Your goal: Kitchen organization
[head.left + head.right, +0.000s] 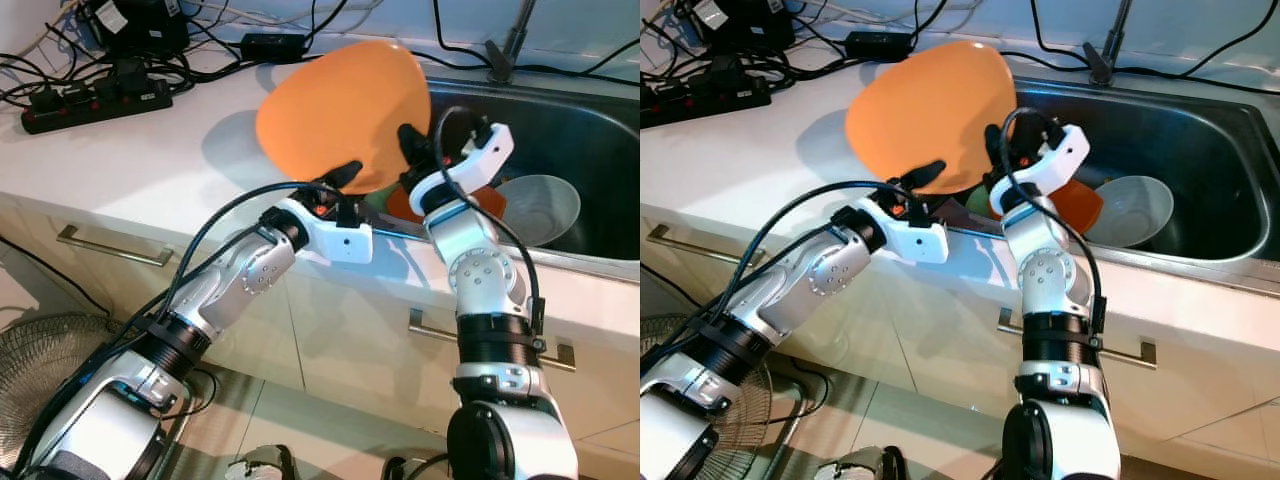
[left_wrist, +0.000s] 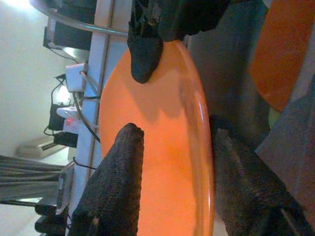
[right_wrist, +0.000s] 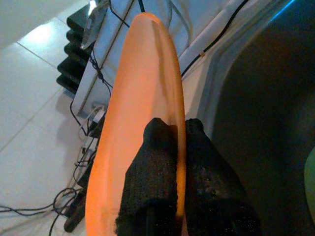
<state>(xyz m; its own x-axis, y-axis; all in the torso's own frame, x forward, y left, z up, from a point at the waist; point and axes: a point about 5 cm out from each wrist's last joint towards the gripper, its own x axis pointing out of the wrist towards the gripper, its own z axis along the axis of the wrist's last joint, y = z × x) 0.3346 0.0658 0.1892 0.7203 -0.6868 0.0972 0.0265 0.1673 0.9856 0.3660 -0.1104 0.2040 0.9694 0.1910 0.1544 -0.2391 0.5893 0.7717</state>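
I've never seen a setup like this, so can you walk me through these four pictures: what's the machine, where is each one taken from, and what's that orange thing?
This is a humanoid robot with two silver arms, each ending in a tool of two black fingers. The two wide pictures come from cameras in its head, looking down at a kitchen counter and a steel sink. The two close-ups come from cameras on its wrists.

The orange thing is a plate, held up on edge over the sink's corner. The right tool pinches its rim. The left tool has its fingers spread on either side of the rim, not closed on it.

In the sink lie a pale bowl and another orange dish. A power strip and cables sit on the counter.
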